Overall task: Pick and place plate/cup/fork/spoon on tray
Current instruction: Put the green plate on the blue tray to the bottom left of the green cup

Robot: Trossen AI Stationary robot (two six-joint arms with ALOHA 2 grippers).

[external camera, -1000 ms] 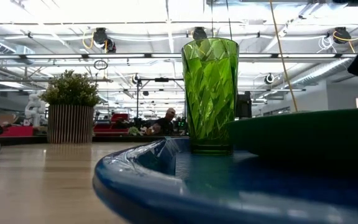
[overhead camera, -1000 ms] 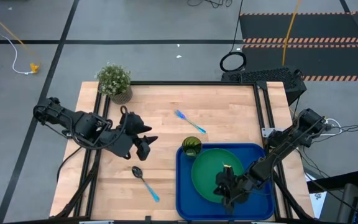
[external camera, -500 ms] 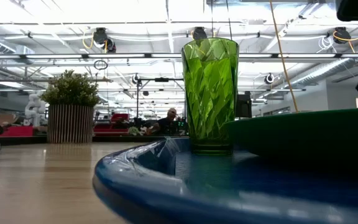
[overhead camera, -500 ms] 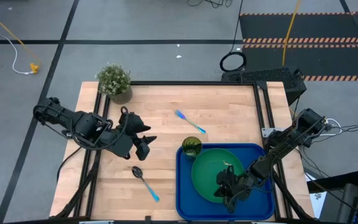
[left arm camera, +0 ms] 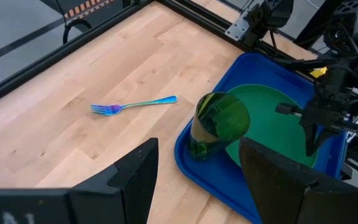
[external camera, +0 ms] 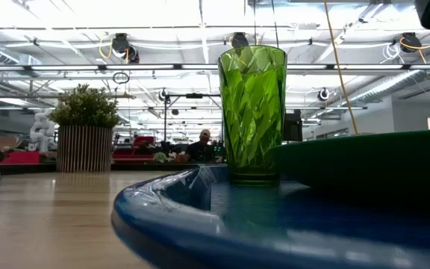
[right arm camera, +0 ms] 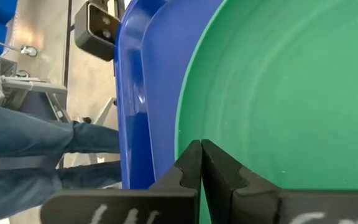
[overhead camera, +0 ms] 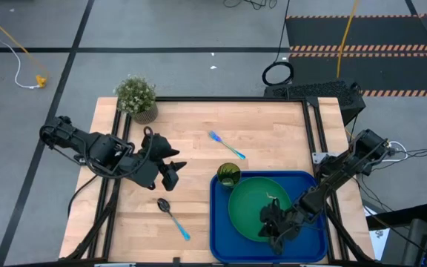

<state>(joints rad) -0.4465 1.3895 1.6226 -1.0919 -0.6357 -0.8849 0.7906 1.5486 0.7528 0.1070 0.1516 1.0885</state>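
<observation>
Halfway home: plate and cup were on the tray, fork and spoon still out on the table.

The plate [overhead camera: 254, 208] lay flat inside the tray [overhead camera: 221, 241], and the cup [overhead camera: 228, 175] stood upright in the tray's far-left corner, just beside the plate's rim. The right gripper [overhead camera: 271, 226] sat over the plate's near edge, fingers pinched together with nothing between them — job done there, by the look of it. The fork [overhead camera: 226, 145] lay on the bare wood beyond the tray, and the spoon [overhead camera: 173, 217] lay left of the tray. The left gripper [overhead camera: 175, 173] hovered above the table between those two utensils, fingers spread wide and empty. Two pieces left to collect.
</observation>
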